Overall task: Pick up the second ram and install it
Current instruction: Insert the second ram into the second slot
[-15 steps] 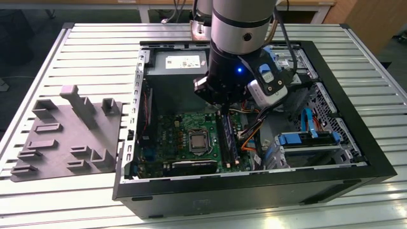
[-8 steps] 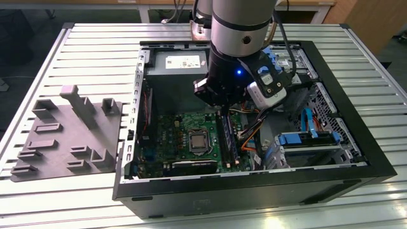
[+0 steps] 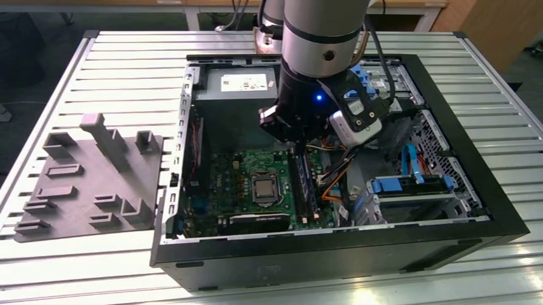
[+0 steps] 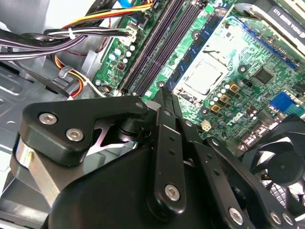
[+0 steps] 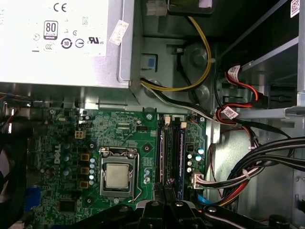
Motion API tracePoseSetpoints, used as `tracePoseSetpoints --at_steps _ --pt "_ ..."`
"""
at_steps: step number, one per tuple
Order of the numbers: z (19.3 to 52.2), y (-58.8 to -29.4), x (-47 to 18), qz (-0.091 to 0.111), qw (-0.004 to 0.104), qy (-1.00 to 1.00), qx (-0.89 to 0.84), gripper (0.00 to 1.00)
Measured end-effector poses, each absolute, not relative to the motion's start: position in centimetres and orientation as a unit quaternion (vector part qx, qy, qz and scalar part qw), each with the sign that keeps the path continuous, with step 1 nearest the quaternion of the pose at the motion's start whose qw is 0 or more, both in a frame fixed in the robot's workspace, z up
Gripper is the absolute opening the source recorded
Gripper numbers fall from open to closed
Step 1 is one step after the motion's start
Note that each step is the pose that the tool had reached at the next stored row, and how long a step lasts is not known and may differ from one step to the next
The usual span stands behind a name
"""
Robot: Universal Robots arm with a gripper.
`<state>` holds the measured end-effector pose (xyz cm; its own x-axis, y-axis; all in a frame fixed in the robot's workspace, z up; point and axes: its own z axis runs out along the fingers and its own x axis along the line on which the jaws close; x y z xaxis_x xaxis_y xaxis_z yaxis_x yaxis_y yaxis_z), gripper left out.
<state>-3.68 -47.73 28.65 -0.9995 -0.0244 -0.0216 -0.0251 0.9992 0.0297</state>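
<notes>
The gripper [image 5: 165, 194] hangs over the memory slots [image 5: 171, 143] at the motherboard's [image 5: 112, 130] cable-side edge. A silver chip [image 5: 117, 175] sits mid-board, and the power supply [image 5: 57, 47] borders the board.

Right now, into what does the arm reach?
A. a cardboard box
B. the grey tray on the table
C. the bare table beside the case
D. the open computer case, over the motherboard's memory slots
D: in the exterior view the arm reaches into the open case and ends over the memory slots beside the square chip. The grey tray lies apart, outside the case, on the exterior view's left.
</notes>
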Motion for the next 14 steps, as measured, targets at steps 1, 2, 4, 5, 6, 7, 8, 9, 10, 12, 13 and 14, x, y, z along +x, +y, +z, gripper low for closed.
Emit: tracePoseSetpoints --at_steps 1,2,4,5,6,7,8,9,10,12,13,14 --pt "28.62 -47.73 -3.68 0.015 0.011 1.0 -0.012 0.11" --pt "28.61 -47.73 -3.68 0.015 0.011 1.0 -0.011 0.11" --pt "28.57 -47.73 -3.67 0.015 0.011 1.0 -0.01 0.11" --pt "28.55 -47.73 -3.67 0.015 0.011 1.0 -0.009 0.11" --pt "28.53 -47.73 -3.66 0.015 0.011 1.0 -0.009 0.11" --pt "28.51 -47.73 -3.66 0.015 0.011 1.0 -0.008 0.11" --pt "28.49 -47.73 -3.66 0.015 0.011 1.0 -0.008 0.11" --pt "28.47 -47.73 -3.67 0.015 0.011 1.0 -0.007 0.11" --pt "28.45 -47.73 -3.66 0.015 0.011 1.0 -0.007 0.11" --pt "28.42 -47.73 -3.66 0.015 0.011 1.0 -0.006 0.11" --pt "28.39 -47.73 -3.66 0.015 0.011 1.0 -0.006 0.11" --pt "28.36 -47.73 -3.66 0.015 0.011 1.0 -0.006 0.11"
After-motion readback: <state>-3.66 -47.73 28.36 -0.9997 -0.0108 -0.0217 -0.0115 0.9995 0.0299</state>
